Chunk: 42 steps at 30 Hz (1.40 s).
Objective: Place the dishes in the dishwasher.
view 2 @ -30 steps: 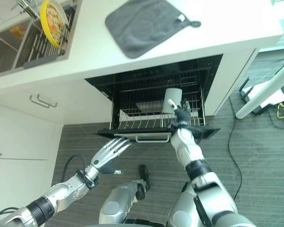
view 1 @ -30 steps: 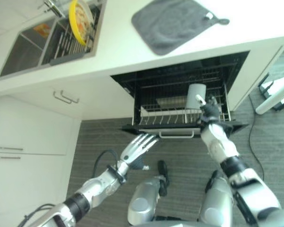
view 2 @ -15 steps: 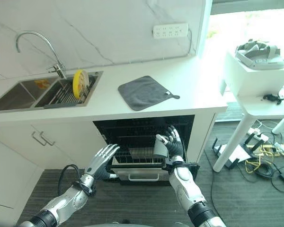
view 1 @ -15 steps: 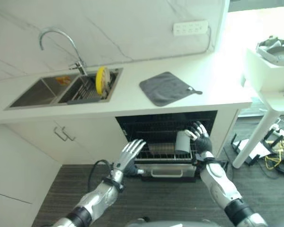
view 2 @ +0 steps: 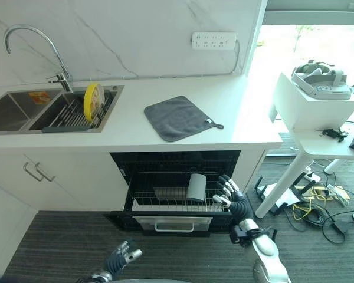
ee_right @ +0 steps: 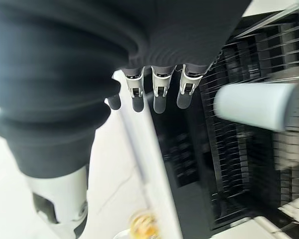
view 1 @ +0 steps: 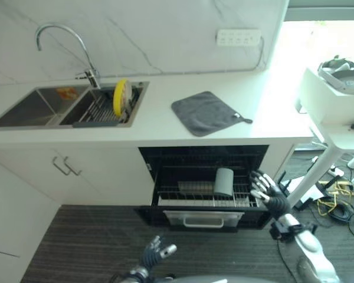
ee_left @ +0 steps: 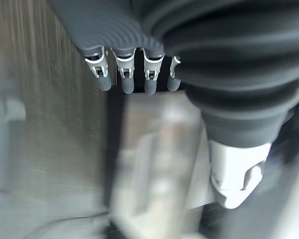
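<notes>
- The right hand (view 2: 235,198) is off the grey cup (view 2: 196,187) and sits apart at its 3 o'clock, fingers spread.
- The left hand (view 1: 155,256) is lower, well below the dishwasher rack (view 1: 183,200).

**Where things lay at the counter**

The dishwasher (view 2: 176,177) stood open under the counter (view 2: 130,137), its rack (view 2: 172,203) drawn out toward me. A cup (view 2: 196,187) lay in the rack, right of centre. My right hand (view 2: 236,200) was just right of the rack. On the counter, a cloth (view 2: 178,117) lay right of the sink (view 2: 47,112), where a plate (view 2: 92,101) stood on edge.
</notes>
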### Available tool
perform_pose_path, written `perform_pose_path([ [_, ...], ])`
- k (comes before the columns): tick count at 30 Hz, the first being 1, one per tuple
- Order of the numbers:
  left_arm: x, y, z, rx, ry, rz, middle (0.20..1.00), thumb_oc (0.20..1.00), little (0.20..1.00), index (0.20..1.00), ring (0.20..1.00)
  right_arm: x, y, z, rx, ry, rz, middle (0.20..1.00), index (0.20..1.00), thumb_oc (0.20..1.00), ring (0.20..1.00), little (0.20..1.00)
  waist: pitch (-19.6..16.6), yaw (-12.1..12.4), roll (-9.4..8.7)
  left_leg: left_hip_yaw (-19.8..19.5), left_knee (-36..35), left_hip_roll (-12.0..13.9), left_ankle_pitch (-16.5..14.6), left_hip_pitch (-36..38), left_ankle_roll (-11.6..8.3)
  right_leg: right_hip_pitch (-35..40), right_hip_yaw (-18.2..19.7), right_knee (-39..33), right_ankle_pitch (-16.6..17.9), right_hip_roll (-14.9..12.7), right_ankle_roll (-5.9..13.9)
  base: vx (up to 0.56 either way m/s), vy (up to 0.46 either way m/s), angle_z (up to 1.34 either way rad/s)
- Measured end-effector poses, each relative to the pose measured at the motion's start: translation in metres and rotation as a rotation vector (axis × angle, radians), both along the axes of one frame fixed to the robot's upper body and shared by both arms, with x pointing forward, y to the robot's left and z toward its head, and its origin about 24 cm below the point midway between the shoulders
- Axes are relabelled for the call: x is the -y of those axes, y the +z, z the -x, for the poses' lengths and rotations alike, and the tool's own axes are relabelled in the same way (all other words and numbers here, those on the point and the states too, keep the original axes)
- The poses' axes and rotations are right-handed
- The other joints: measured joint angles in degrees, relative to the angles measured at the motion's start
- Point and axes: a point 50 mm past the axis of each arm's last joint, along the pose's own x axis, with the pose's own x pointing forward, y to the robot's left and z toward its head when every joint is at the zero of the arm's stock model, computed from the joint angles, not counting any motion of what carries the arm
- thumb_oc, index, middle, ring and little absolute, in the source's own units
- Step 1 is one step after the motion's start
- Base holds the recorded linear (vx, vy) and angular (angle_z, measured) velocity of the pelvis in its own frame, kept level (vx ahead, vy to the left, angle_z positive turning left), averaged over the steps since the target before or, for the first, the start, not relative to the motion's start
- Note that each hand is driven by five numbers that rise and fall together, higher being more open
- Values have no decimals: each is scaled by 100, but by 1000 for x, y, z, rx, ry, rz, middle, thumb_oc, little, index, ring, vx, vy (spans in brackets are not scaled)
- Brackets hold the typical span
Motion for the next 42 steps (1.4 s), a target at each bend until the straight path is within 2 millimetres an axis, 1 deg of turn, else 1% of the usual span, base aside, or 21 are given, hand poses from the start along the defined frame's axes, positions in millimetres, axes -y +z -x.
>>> perform_pose_path([
  [1,-8,27,-26,160,-39,8,1000,1000,1000,1000,1000,-6,16,-4,100,28,-3,1000,1000,1000,1000,1000,53,5,-51,-4,1,-39,-11,2,22,6,-2,-24,22,-49,33,-123,75,3],
  [2,-8,41,-39,233,-67,2,1000,1000,1000,1000,1000,-7,21,-6,130,32,-3,1000,1000,1000,1000,1000,71,21,-37,-8,7,-88,-12,-1,36,13,-7,-68,62,-64,44,-144,72,4],
  [4,-5,91,-76,466,-160,-20,1000,1000,1000,1000,1000,-6,36,-18,197,37,14,1000,1000,1000,1000,1000,297,83,-39,-69,6,-138,28,-27,97,69,-45,-83,130,-123,80,-130,21,12],
  [6,2,122,-98,627,-191,-20,1000,1000,1000,1000,1000,-8,43,-24,231,35,15,1000,1000,1000,1000,1000,421,142,-14,-103,7,-179,45,-39,126,111,-115,-115,186,-178,107,-40,-5,16],
  [8,5,141,-109,726,-192,-16,1000,1000,1000,1000,1000,-10,45,-28,242,39,37,1000,1000,1000,1000,1000,478,193,33,-146,-23,-230,37,-35,136,214,-180,-288,244,-193,147,21,-36,12],
  [14,11,165,-109,818,-198,-3,1000,1000,1000,1000,1000,-10,46,-28,254,23,43,1000,1000,1000,1000,1000,540,348,78,-277,-39,-222,36,-30,136,413,-330,-540,305,-115,154,-2,-65,12],
  [19,30,166,-114,816,-281,-1,1000,1000,1000,1000,1000,-19,51,-42,292,13,24,1000,1000,1000,1000,1000,567,392,136,-321,17,-156,40,-123,129,421,-359,-703,354,-5,113,-11,-124,1],
  [26,40,154,-108,762,-267,56,1000,1000,1000,1000,1000,-20,54,-41,308,67,23,1000,1000,1000,1000,1000,567,328,157,-260,24,-45,36,-157,113,426,-306,-895,421,157,47,-9,-99,-5],
  [28,47,153,-110,755,-283,83,1000,1000,1000,1000,1000,-20,55,-41,313,77,29,1000,1000,1000,1000,1000,592,296,109,-263,535,-29,43,-563,113,212,-291,-628,238,106,-65,-55,138,22],
  [29,47,155,-113,763,-293,80,1000,1000,1000,1000,1000,-20,57,-43,321,79,33,1000,1000,1000,1000,1000,663,322,8,-285,991,-31,45,-830,114,111,-289,-486,133,2,-141,19,324,2],
  [30,43,151,-112,751,-293,73,1000,1000,1000,1000,1000,-22,60,-49,334,81,29,1000,1000,1000,1000,1000,736,365,-117,-586,1553,34,-116,-1047,186,30,-152,-320,135,-134,-153,46,616,-34],
  [31,38,141,-109,710,-290,61,1000,1000,1000,1000,1000,-22,65,-54,351,73,26,1000,1000,1000,1000,1000,740,386,-79,-843,1972,157,-416,-1162,190,68,-88,-176,129,-139,-131,18,644,-47],
  [32,37,138,-106,696,-287,63,1000,1000,1000,1000,1000,-19,68,-54,362,64,33,1000,1000,1000,1000,1000,744,280,-40,-828,1770,314,-453,-1026,203,102,21,-94,74,-180,-68,12,779,-28],
  [33,37,138,-106,699,-285,70,1000,1000,1000,1000,1000,-13,71,-53,380,41,39,1000,1000,1000,1000,1000,753,219,52,-936,1796,447,-540,-1027,15,136,22,-43,35,-174,-7,-4,654,-12],
  [35,35,141,-107,711,-281,65,1000,1000,1000,1000,1000,-9,76,-53,396,8,38,1000,1000,1000,1000,1000,771,171,108,-679,1685,616,-556,-969,5,43,37,22,8,-232,24,-14,466,-10],
  [36,34,145,-110,730,-279,62,1000,1000,1000,1000,1000,-5,89,-49,456,-37,27,1000,1000,1000,1000,1000,762,18,136,-440,1459,569,-548,-955,29,4,78,45,72,-467,187,-19,446,3],
  [37,35,148,-114,744,-285,58,1000,1000,1000,1000,1000,-1,96,-47,492,-73,12,1000,1000,1000,1000,1000,764,-60,112,-374,1270,377,-500,-880,-285,3,119,17,159,-663,311,7,586,8],
  [38,34,159,-120,786,-287,49,1000,1000,1000,1000,1000,1,97,-43,505,-126,-51,1000,1000,1000,1000,1000,849,-66,-92,-254,1356,-52,-575,-908,-73,-57,151,-26,559,-1026,205,31,587,2],
  [40,32,165,-121,805,-301,20,1000,1000,1000,1000,1000,-14,86,-39,464,-116,-134,1000,1000,1000,1000,1000,882,67,-94,52,1055,-388,-603,-548,283,-325,131,238,1206,-1388,-304,-4,603,-57],
  [41,19,163,-116,785,-267,-21,1000,1000,1000,1000,1000,-32,77,-38,422,-57,-168,1000,1000,1000,1000,1000,881,177,-104,335,752,-517,-581,-226,392,-519,-54,417,1322,-1327,-305,-43,462,-124],
  [42,9,160,-113,770,-224,-45,1000,1000,1000,1000,1000,-41,76,-38,417,-12,-174,1000,1000,1000,1000,1000,893,235,-60,598,579,-491,-586,-88,444,-613,-178,511,1367,-1295,-259,-30,290,-104],
])
